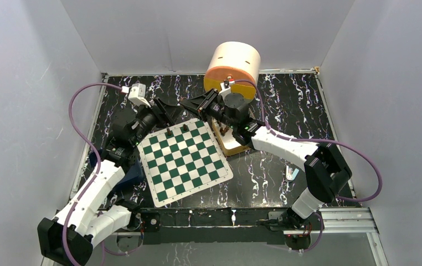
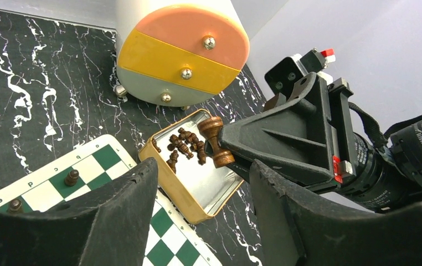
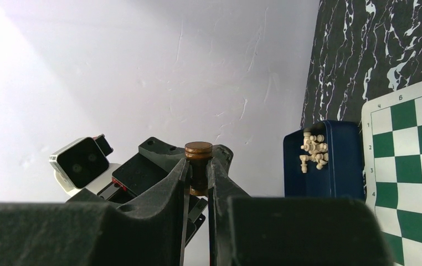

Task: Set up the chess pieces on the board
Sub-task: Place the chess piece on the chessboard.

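Observation:
The green-and-white board (image 1: 184,160) lies mid-table, with two dark chess pieces (image 1: 168,132) on its far edge. My right gripper (image 1: 186,103) is shut on a brown chess piece (image 3: 198,160) and holds it in the air above the board's far corner. The piece also shows in the left wrist view (image 2: 215,141), sticking out of the right gripper's tip. My left gripper (image 1: 167,111) is open and empty, close beside the right gripper's tip, its jaws wide apart (image 2: 203,174). Several more brown pieces (image 2: 184,147) lie in the tan tray (image 2: 197,205).
A cream, orange and yellow cylinder (image 1: 232,65) stands at the back. A blue tray (image 3: 322,166) with white pieces (image 3: 313,149) lies left of the board, partly under my left arm. A small light object (image 1: 292,173) lies on the table at the right.

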Controlling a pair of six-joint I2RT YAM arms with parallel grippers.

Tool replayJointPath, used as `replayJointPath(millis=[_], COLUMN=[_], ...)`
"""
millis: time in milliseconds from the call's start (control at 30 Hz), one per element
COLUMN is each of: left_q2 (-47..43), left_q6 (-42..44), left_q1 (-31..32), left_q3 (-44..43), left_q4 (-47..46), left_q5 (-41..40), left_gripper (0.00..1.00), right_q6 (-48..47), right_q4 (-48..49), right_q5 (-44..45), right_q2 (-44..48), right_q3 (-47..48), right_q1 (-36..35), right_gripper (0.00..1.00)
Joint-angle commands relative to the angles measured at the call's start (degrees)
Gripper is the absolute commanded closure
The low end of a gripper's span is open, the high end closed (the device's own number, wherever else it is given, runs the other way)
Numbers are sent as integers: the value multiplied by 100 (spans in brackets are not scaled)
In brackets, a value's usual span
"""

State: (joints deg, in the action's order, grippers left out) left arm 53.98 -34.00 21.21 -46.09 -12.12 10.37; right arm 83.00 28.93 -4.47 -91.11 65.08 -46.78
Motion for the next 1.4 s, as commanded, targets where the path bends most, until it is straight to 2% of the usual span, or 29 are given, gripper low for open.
replayJointPath(millis=[0,433,533,767,933,967,1067,1200,1367], left_q2=[38,63,-46,-19,-36,-43,-53,-133,-109], left_q6=[96,223,153,218,367,394,457,541,652], left_q1=[23,25,28,28,25,24,25,32,28], left_q3=[-71,-184,-77,-33,-19,-21,-3,77,2], left_q4=[-266,-463,-727,-746,-625,-594,-461,-371,-305], left_q5=[29,-157,-94,68,38,33,26,34,105], left_gripper=[42,52,63,79,85,84,67,53,51], right_q6=[93,10,15,5,30,46,94,250,287], right_q4=[492,511,501,509,500,516,584,682,693], right_q5=[103,115,83,22,2,11,25,-5,-13], right_q2=[32,54,99,68,33,23,-7,-78,-78], right_q3=[134,99,6,-25,-71,-81,-87,-55,12], right_q1=[-86,-248,-270,-312,-306,-310,-307,-312,-305], right_gripper=[82,82,82,82,82,82,82,83,83])
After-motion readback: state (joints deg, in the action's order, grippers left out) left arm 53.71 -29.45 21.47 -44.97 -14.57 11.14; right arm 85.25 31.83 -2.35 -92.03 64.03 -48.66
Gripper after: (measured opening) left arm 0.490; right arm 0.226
